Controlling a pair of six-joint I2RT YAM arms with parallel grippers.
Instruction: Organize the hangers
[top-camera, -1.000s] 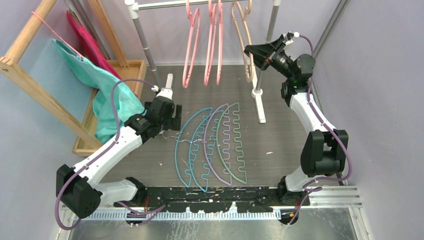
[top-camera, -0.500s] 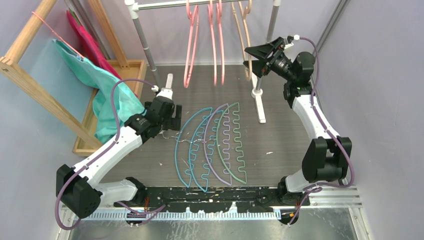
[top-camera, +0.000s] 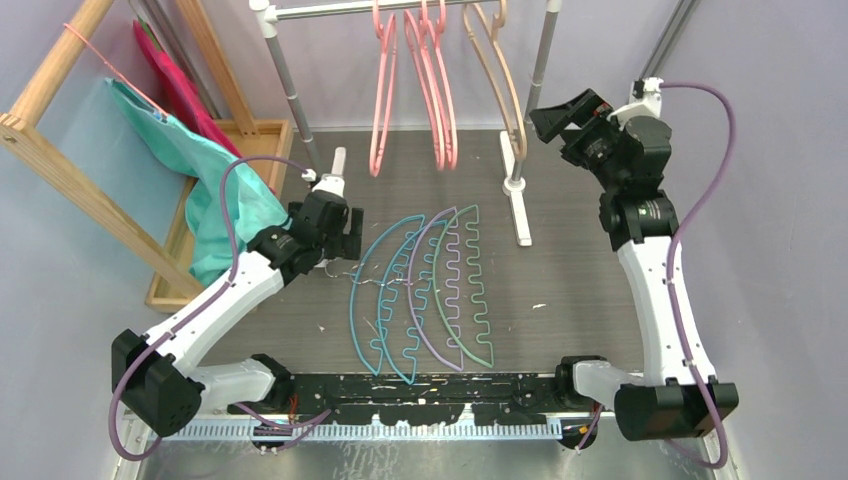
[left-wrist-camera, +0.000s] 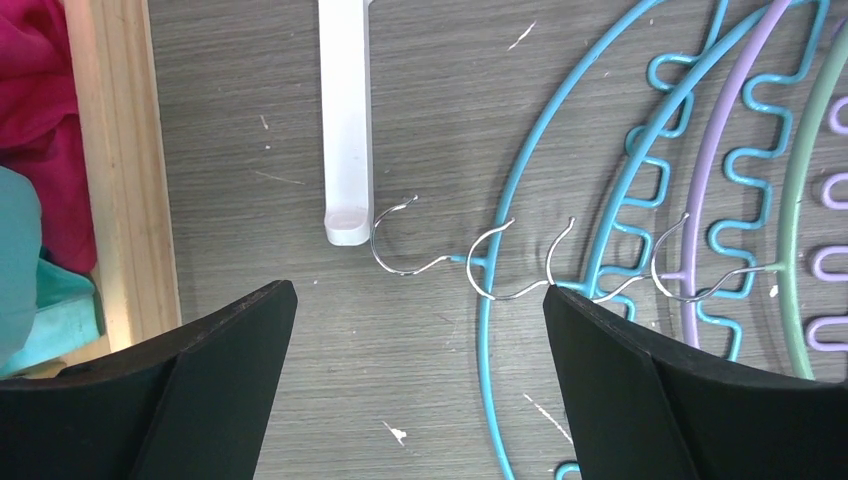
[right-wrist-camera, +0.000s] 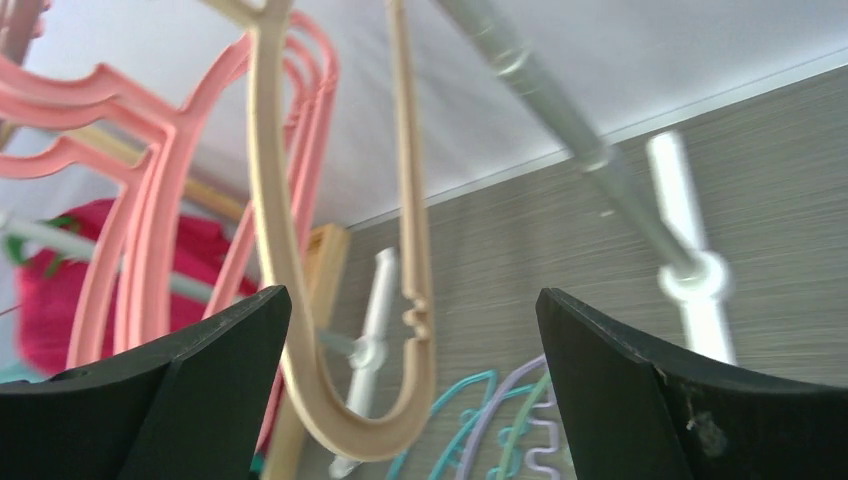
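Beige plastic hangs free on the garment rail (top-camera: 400, 6) now — the right gripper (top-camera: 560, 115), which a second ago sat closed against the beige hanger (top-camera: 500, 75), has spread its jaws wide and pulled back to the rail's right-hand post, empty. In its wrist view the beige hanger dangles just ahead of the open fingers, the pink hangers (top-camera: 410, 80) beyond it to the left. That hanger looks placed.

Four thin hangers (top-camera: 425, 290) are left flat on the table (top-camera: 570, 280) — blue, teal, purple and green. The left gripper (top-camera: 335, 225) has not stirred; it hovers wide open and empty, with their wire hooks (left-wrist-camera: 520, 265) directly below and between its fingers. Lifting one of these is likely the next step.
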